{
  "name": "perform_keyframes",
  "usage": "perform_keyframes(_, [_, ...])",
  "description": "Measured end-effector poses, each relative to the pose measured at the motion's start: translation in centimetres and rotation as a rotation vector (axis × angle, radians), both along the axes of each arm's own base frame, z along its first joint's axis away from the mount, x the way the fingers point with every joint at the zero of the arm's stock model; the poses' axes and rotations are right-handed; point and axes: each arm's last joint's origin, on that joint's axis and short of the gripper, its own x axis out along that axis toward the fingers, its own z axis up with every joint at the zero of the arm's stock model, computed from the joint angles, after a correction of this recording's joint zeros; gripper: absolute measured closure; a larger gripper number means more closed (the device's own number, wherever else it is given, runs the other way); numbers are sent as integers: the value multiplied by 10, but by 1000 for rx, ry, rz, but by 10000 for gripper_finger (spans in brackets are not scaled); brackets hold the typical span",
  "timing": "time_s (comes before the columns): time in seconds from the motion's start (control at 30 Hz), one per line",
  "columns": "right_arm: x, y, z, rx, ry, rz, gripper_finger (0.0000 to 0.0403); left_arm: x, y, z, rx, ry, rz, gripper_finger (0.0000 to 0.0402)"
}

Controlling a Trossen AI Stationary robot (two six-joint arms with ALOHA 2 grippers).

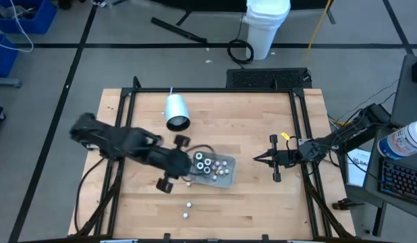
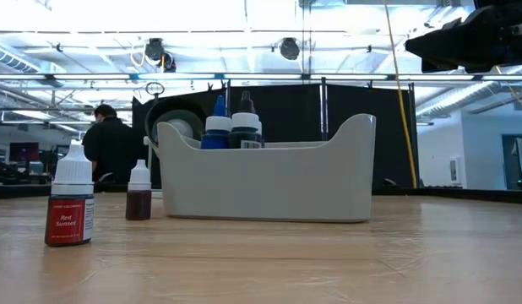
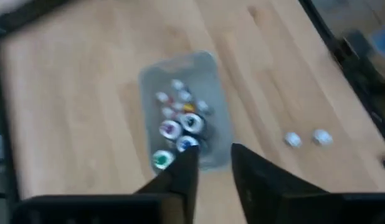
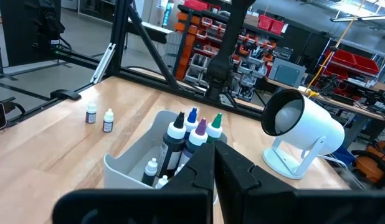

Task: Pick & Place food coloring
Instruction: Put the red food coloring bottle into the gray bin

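A pale wooden bench [image 1: 262,196] with a straight plank grain carries a smooth grey rectangular tray [image 1: 226,177] with rounded corners and raised walls. Inside it stand most of the food coloring bottles [image 1: 207,164]: small round bottles, dark-bodied, with pointed dropper caps in blue, pink, green and white. Two more tiny bottles [image 1: 187,209] stand on the bare wood near the bench's front edge, apart from the tray; in the low view one bears a red label and a ribbed white cap.

The left gripper [image 1: 188,165] hangs over the tray's left end, its two dark, flat-sided fingers parted by a narrow gap well above the bottle tops; they clasp nothing that can be seen.

The right gripper [image 1: 257,159] waits at the bench's right side, its matte black fingers pressed together and empty, pointing toward the tray.

A glossy white cylindrical lamp-like object [image 1: 176,111] rests on the bench behind the tray.
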Motion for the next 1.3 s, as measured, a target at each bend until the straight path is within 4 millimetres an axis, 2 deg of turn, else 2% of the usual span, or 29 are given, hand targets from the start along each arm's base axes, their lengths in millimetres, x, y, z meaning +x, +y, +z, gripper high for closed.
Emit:
perform_keyframes(0.1, [0, 0, 0, -1, 1, 0, 403, -22, -2, -9, 0, -138, 21, 348])
perform_keyframes(0.2, [0, 0, 0, 0, 1, 0, 403, -44, -6, -35, -28, -215, -56, 392])
perform_keyframes(0.27, [0, 0, 0, 0, 1, 0, 403, -57, -3, -57, -44, -246, -71, 392])
perform_keyframes(0.37, [0, 0, 0, -6, 1, 0, 403, -70, 6, -88, -78, -322, 11, 389])
perform_keyframes(0.53, [0, 0, 0, -27, -1, -2, 403, -81, 9, -143, -132, -485, -16, 395])
perform_keyframes(0.7, [0, 0, -1, -44, 7, -2, 403, -88, 14, -178, -108, -660, -32, 398])
perform_keyframes(0.87, [0, 0, -1, -64, 5, -3, 403, -100, 19, -209, -141, -685, -24, 395])
perform_keyframes(1.07, [0, 0, -1, -57, 5, -4, 403, -109, 24, -228, -166, -646, 12, 394])
perform_keyframes(1.3, [0, 0, -1, -63, 4, -4, 403, -112, 21, -230, -165, -639, -8, 393])
